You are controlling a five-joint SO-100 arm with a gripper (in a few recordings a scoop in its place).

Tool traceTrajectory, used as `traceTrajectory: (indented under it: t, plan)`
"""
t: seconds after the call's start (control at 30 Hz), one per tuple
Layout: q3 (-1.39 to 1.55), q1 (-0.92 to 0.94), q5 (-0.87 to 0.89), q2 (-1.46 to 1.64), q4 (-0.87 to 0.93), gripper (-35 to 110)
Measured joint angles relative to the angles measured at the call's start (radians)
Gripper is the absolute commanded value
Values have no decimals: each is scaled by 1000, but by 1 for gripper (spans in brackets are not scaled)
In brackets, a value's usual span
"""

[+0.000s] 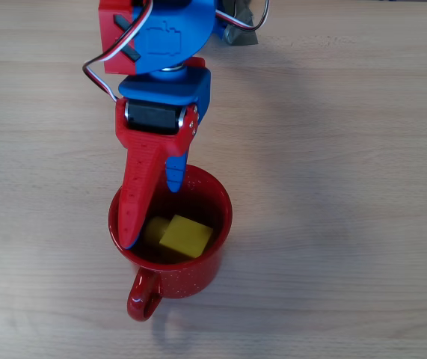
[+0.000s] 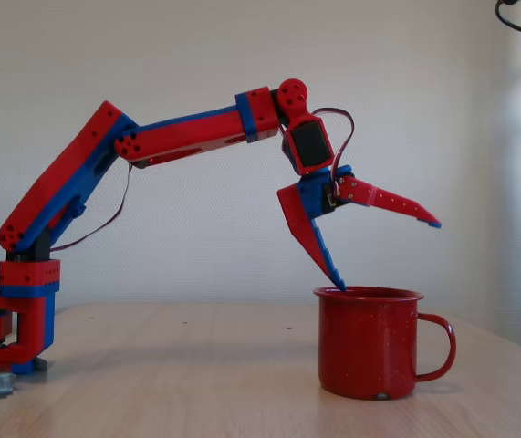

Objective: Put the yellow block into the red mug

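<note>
Inside the red mug point(image 1: 198, 277) on the wooden surface point(image 1: 348, 149) the yellow block point(image 1: 187, 235) is seen lying; jaws spread wide above, released; judged light, rigid, slick, best pinched across flat sides.

The red and blue plastic robot arm point(image 2: 187, 132) is showing printed segments that alternate the two colours: a red base block with a blue band, a long link red on top and blue beneath, and a forearm blue above and red below. Small dark screw holes are dotting the red joint plates. Black servo bodies are sitting inside the wrist housings, and thin red, white and black cables are looping between the joints. In the overhead view a blue rounded cover is bearing an embossed outline marking. The two-finger gripper point(image 2: 383, 246) is tapering into pointed red fingers with blue tips and rows of tiny holes
</note>
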Motion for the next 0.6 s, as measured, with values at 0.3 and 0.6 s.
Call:
traceTrajectory:
  t: [0.3, 0.6]
  plan:
    - [77, -3, -43, 221, -46, 5]
    - [250, -2, -80, 405, -101, 0]
